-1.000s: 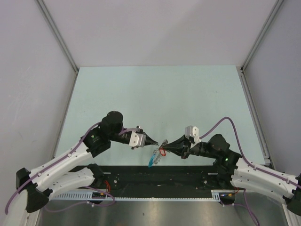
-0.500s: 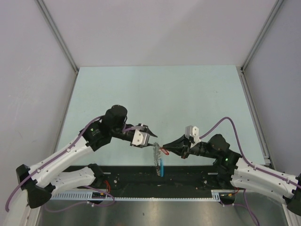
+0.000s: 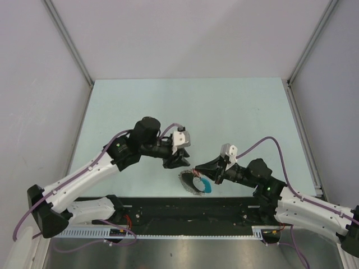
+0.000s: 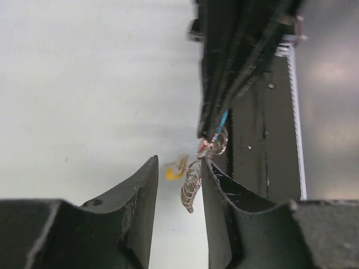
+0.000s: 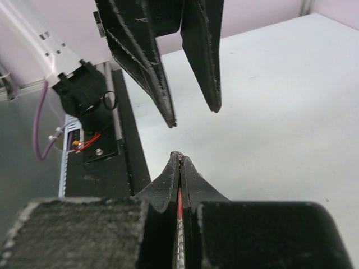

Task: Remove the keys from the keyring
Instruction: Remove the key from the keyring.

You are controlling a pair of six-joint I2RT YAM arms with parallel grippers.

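The right gripper (image 3: 194, 170), fingers pressed tight on the tiny red key (image 3: 196, 175), holds the silvery keyring (image 3: 189, 188) and its blue arc (image 3: 206, 186) dangling near the table (image 3: 168, 106) front edge, while the left gripper (image 3: 180, 162) hovers just beside it, fingers spread and empty.

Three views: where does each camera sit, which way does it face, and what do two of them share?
Top external: fixed above and behind the arm bases, looking down at the table; both arms show, left gripper and right gripper near the keyring.
Left wrist: on the left arm, looking past its own open fingers at the right gripper holding the key.
Right wrist: on the right arm, looking past its own shut fingers at the left gripper.
Shared: each wrist view shows the other arm's fingers.
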